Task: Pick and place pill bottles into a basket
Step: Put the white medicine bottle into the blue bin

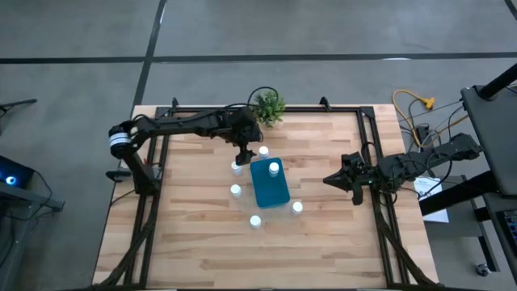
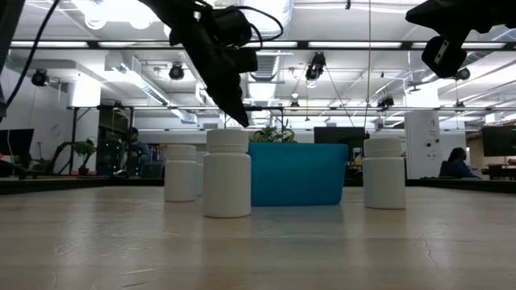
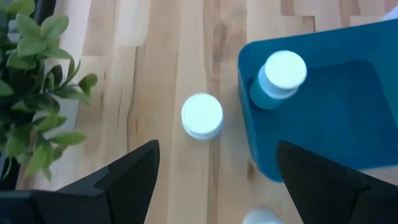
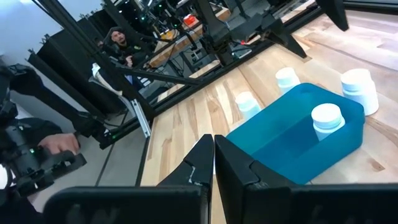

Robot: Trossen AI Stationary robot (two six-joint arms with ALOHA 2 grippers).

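The teal-blue basket (image 1: 269,187) stands at mid-table with one white pill bottle (image 1: 274,168) upright inside it (image 3: 283,74). Several more pill bottles stand upright on the wood around it, among them one (image 1: 263,151) at its far side, one (image 1: 237,168) at its left and one (image 1: 297,208) at its near right corner. My left gripper (image 1: 242,155) hangs open above the table by the basket's far left corner, slanting down, with a bottle (image 3: 202,115) ahead of its fingers (image 3: 217,180). My right gripper (image 1: 331,179) waits shut (image 4: 213,163) to the basket's right, above the table.
A small green potted plant (image 1: 269,107) stands at the far edge, just beyond my left gripper (image 3: 37,93). A black frame rail (image 1: 266,108) runs round the table. People show in the room behind (image 4: 118,38). Bare wood (image 1: 202,250) lies toward the near edge.
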